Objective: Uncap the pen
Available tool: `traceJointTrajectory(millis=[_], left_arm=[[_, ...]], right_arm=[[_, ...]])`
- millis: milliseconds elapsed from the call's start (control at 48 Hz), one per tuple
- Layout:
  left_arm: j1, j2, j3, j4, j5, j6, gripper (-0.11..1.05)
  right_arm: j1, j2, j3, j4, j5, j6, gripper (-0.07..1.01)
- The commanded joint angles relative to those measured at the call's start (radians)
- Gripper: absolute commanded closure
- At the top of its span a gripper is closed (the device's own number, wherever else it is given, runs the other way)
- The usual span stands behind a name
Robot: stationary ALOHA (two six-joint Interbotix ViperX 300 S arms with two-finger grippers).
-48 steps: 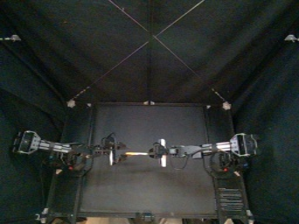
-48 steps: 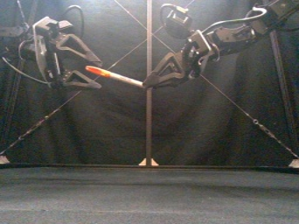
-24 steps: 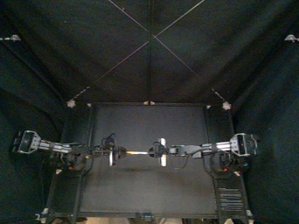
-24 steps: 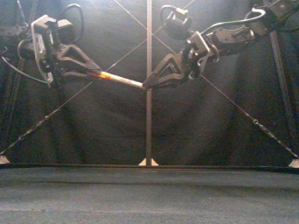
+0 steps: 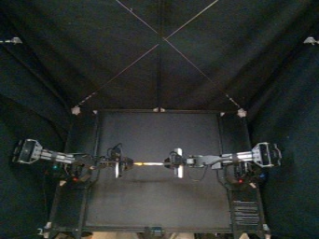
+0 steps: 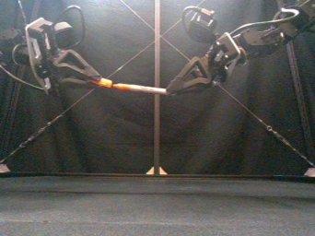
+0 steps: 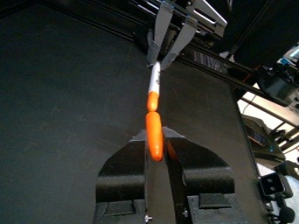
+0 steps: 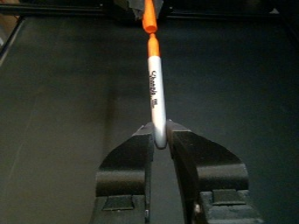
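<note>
One pen (image 6: 138,88) clamped between left pincer (image 6: 96,81) and right pincer (image 6: 174,89) above black table (image 6: 157,207).

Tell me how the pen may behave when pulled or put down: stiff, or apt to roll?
Probably stiff: the pen spans straight between the left end effector and right end effector without sagging. Held by its tips alone, it seems light. Its round, slim barrel would likely roll on the flat table.
</note>
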Motion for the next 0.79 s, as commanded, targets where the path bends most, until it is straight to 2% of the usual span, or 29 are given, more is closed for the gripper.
traceJointTrajectory(millis=[21, 312, 458, 604, 792], left_arm=[[-0.002, -0.023, 0.002, 0.009, -0.005, 0.0031, 0.51], [0.0, -0.121, 0.055, 0.021, -0.003, 0.0031, 0.51], [-0.002, -0.153, 0.067, 0.038, 0.028, 0.0031, 0.51], [-0.002, -0.16, 0.067, 0.04, 0.051, 0.0046, 0.51], [0.0, -0.16, 0.069, 0.04, 0.051, 0.0046, 0.51]], right_arm=[[-0.003, -0.055, 0.011, 0.003, -0.006, 0.002, 0.41], [-0.003, -0.112, 0.064, 0.003, -0.006, 0.002, 0.41], [-0.003, -0.126, 0.075, 0.003, -0.005, 0.002, 0.41], [-0.003, -0.13, 0.078, 0.003, -0.006, 0.0, 0.41], [-0.003, -0.13, 0.08, 0.003, -0.005, 0.0, 0.41]])
